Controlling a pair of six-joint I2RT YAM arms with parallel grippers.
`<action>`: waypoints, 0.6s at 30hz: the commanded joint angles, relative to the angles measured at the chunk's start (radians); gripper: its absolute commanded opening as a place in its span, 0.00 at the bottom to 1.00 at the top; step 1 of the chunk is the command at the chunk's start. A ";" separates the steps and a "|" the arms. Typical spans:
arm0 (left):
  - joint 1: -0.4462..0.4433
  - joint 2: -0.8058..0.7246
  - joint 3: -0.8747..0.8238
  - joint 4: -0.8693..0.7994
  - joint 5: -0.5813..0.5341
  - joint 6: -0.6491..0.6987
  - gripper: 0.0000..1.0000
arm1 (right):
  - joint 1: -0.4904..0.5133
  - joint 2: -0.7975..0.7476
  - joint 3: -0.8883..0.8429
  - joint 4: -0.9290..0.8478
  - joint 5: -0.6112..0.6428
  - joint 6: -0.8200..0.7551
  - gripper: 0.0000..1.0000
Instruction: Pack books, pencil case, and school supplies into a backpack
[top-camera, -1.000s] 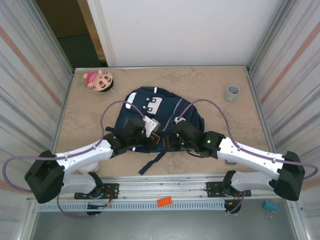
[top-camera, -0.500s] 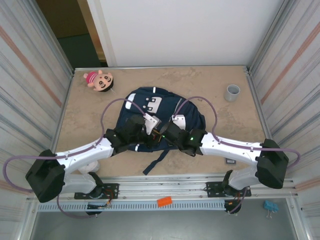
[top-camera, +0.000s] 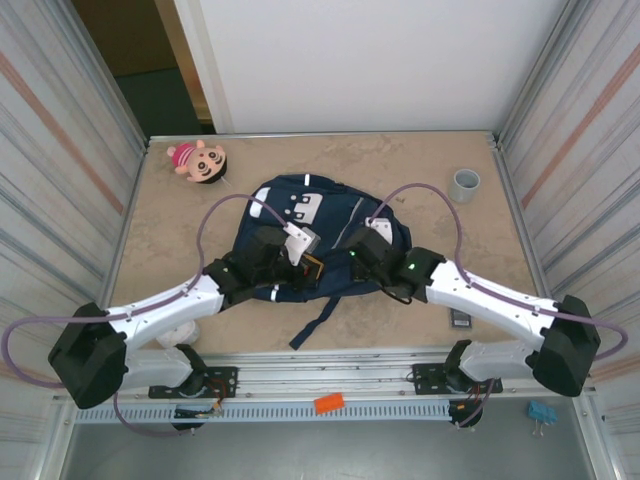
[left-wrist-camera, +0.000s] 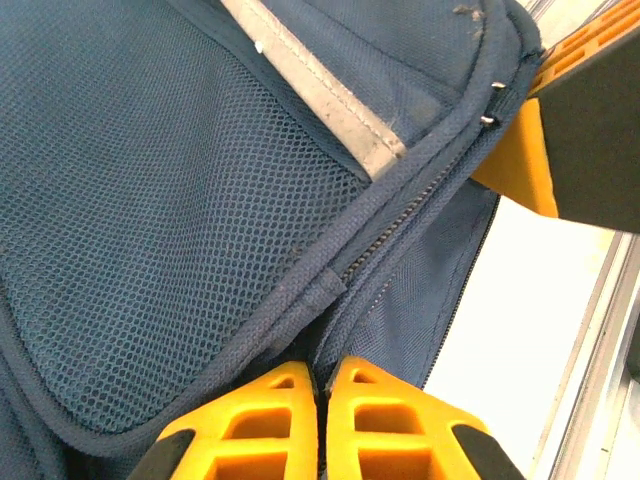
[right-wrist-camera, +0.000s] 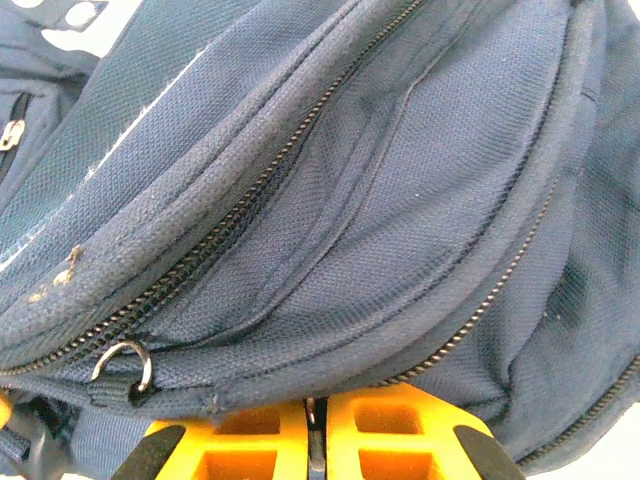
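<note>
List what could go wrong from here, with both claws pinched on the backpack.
1. The right claw grips only a thin sliver at the backpack's zip line; a pull could slip it free.
2. The left claw pinches the seam beside the mesh pocket; pulling may drag the whole backpack instead.
3. The small dark device lies beside the right arm and could get swept aside.

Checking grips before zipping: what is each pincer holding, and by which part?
Both hold the backpack. The left pincer pinches its fabric seam beside a zipper; the right pincer is shut on what looks like a zipper pull.
</note>
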 joint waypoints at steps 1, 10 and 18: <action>0.039 -0.047 -0.011 -0.165 -0.050 0.023 0.00 | -0.084 -0.070 -0.019 -0.072 -0.017 -0.124 0.00; 0.048 -0.113 -0.038 -0.192 -0.082 -0.100 0.19 | -0.025 -0.076 -0.037 -0.043 -0.261 -0.200 0.00; 0.085 -0.281 -0.096 -0.399 -0.292 -0.519 0.65 | 0.054 -0.008 -0.018 -0.006 -0.340 -0.132 0.00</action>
